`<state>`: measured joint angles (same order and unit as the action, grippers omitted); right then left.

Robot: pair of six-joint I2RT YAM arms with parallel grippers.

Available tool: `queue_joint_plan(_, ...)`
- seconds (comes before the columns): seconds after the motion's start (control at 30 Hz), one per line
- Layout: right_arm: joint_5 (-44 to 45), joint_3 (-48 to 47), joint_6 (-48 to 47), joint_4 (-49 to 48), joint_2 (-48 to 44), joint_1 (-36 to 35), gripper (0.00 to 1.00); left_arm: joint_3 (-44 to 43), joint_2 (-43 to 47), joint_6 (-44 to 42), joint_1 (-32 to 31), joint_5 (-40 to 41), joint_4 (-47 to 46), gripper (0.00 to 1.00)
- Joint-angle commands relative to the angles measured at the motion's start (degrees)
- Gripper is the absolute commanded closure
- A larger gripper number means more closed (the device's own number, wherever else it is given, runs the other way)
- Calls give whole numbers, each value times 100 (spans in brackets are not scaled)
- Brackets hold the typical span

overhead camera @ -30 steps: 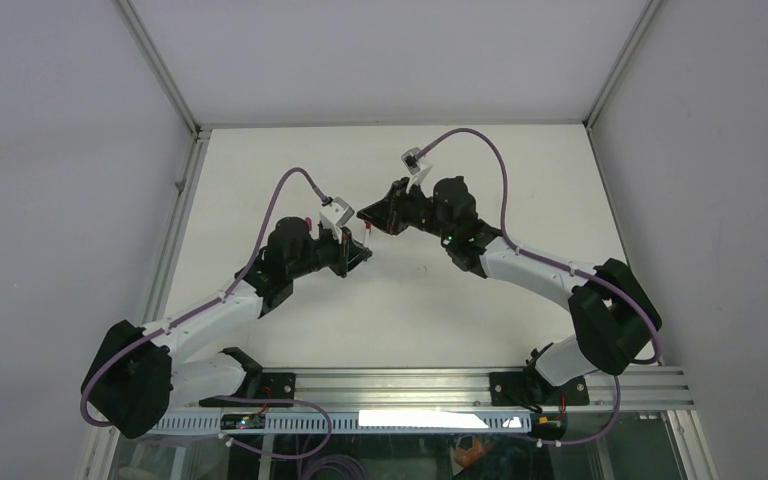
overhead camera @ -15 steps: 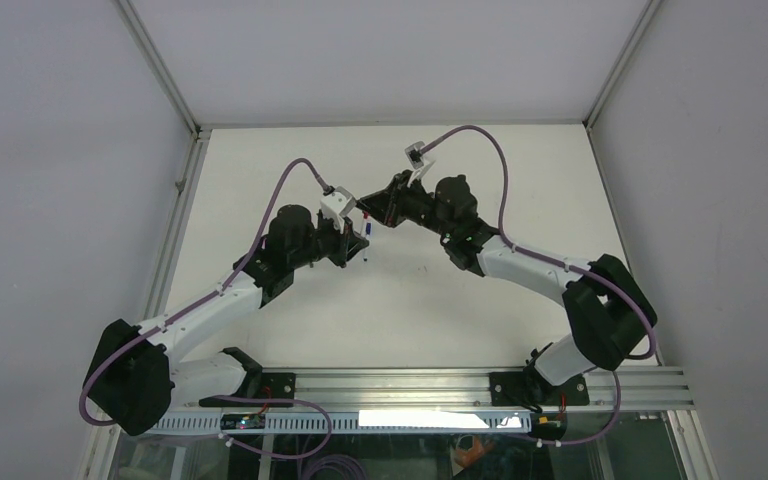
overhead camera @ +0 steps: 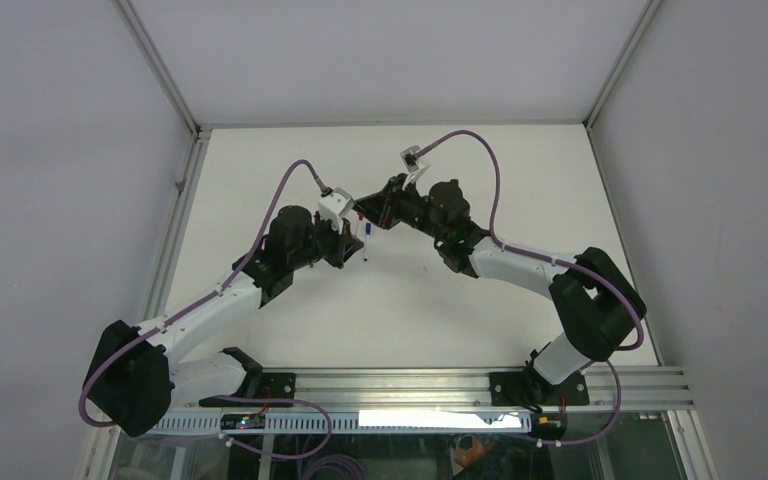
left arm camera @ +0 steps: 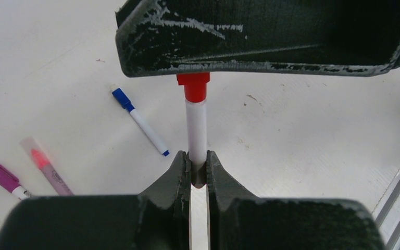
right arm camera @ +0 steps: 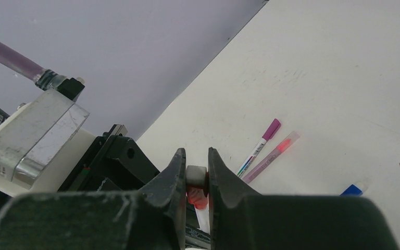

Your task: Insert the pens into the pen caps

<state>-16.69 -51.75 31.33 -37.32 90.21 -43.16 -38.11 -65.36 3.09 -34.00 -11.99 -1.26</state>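
Observation:
My left gripper (left arm camera: 198, 167) is shut on the lower end of a white pen (left arm camera: 196, 127) that stands up from its jaws. A red pen cap (left arm camera: 193, 86) sits on the pen's top end. My right gripper (right arm camera: 195, 173) is shut on that red cap (right arm camera: 197, 197), and its dark fingers (left arm camera: 271, 36) span the top of the left wrist view. In the top view the two grippers meet tip to tip at the table's middle back, left (overhead camera: 348, 236) and right (overhead camera: 364, 212). On the table lie a blue-capped white pen (left arm camera: 139, 121), a pale pink pen (left arm camera: 45, 165) and a magenta-capped pen (left arm camera: 1, 177).
The loose pens lie together just beyond the grippers: magenta-capped pen (right arm camera: 261, 146), pink pen (right arm camera: 271, 155), blue cap end (right arm camera: 352, 189). Grey walls ring the white table (overhead camera: 520, 190). A metal rail (overhead camera: 400, 383) runs along the near edge.
Both grippers shifted a little toward the back. The pen and the red cap stay in their grips, now joined end to end.

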Motion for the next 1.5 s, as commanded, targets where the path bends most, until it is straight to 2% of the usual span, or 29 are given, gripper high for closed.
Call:
queue_joint_plan(0.0,-631,277,91,1319,409,-501,100,-569,529,-257,98,94,-2111,100)
queue_joint_plan(0.33,-776,289,21,1782,594,-623,100,-629,667,-319,490,-64,-2722,100)
queue_joint_plan(0.63,-881,210,82,1851,827,-746,100,-697,712,-319,561,-282,-3124,100)
queue_joint_plan(1.07,-963,169,84,1880,947,-782,100,-786,1110,-257,561,-155,-3188,100)
queue_joint_plan(1.47,-1003,162,79,2047,980,-826,100,-1038,1142,-748,578,7,-3219,100)
